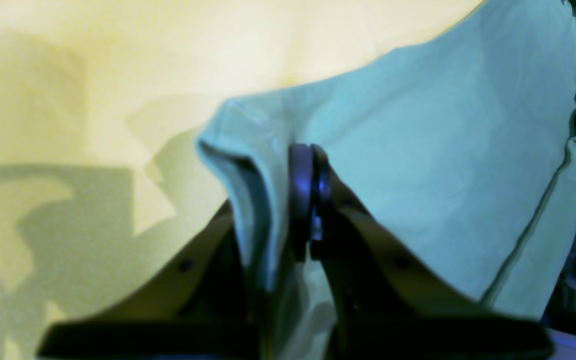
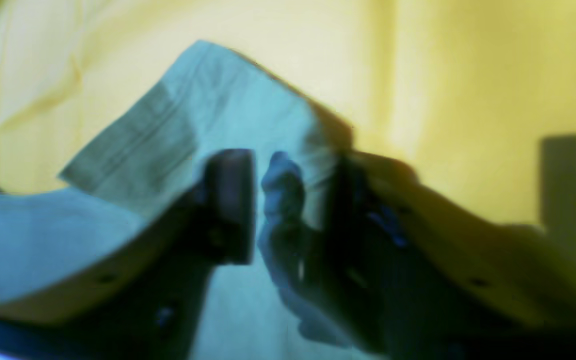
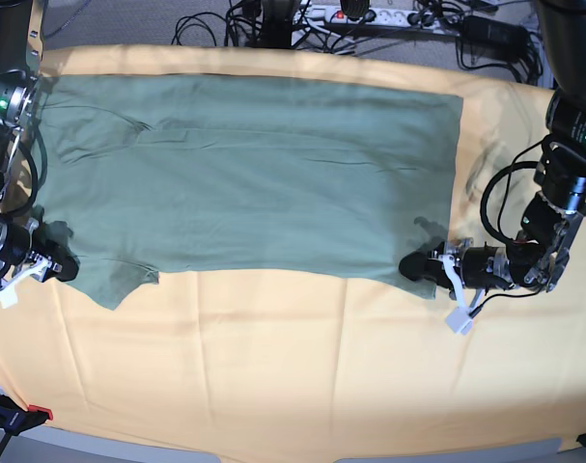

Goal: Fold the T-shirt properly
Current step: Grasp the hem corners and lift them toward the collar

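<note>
Base: thin, wrinkled green T-shirt (image 3: 254, 174)

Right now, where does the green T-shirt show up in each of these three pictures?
Left wrist: T-shirt fills the right half, a fold pinched in the left gripper.
Right wrist: its hemmed corner sits upper left, beyond the right gripper's jaws.
Base: spread flat across the upper middle.
Shared landmark: the yellow-orange cloth beneath it.

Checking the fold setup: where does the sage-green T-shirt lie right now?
In the base view the sage-green T-shirt lies spread flat across the far half of the yellow-orange cloth, its near corners at the left gripper and right gripper.
</note>
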Controlling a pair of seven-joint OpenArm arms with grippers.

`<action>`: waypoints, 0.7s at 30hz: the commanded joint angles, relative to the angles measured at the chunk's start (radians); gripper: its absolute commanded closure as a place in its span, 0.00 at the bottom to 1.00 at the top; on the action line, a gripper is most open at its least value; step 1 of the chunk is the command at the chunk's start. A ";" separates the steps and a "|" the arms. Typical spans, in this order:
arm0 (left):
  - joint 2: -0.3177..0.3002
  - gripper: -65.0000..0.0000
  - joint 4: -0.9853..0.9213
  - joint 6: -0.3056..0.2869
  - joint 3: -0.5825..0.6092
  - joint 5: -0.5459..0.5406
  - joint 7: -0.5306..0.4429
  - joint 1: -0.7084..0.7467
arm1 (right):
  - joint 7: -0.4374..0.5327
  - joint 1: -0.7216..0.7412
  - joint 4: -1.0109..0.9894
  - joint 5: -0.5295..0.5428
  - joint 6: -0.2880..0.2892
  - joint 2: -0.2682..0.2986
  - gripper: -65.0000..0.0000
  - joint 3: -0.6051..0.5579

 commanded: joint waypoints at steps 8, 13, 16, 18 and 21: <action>-0.014 1.00 0.008 -0.005 -0.008 0.043 -0.080 -0.031 | 0.270 0.032 0.013 -0.196 0.006 0.017 1.00 0.004; -0.013 1.00 0.008 -0.005 -0.008 0.226 -0.303 -0.034 | 0.356 0.032 0.013 -0.335 -0.045 -0.011 1.00 0.004; -0.009 1.00 0.008 -0.005 -0.012 0.301 -0.396 -0.040 | 0.375 0.038 0.013 -0.334 -0.043 -0.013 1.00 0.004; -0.008 1.00 0.008 -0.005 -0.016 0.342 -0.430 -0.045 | 0.375 0.054 0.014 -0.334 -0.043 -0.013 1.00 0.004; -0.008 1.00 0.008 -0.005 -0.028 0.386 -0.474 -0.055 | 0.375 0.089 0.014 -0.336 -0.041 -0.013 1.00 0.004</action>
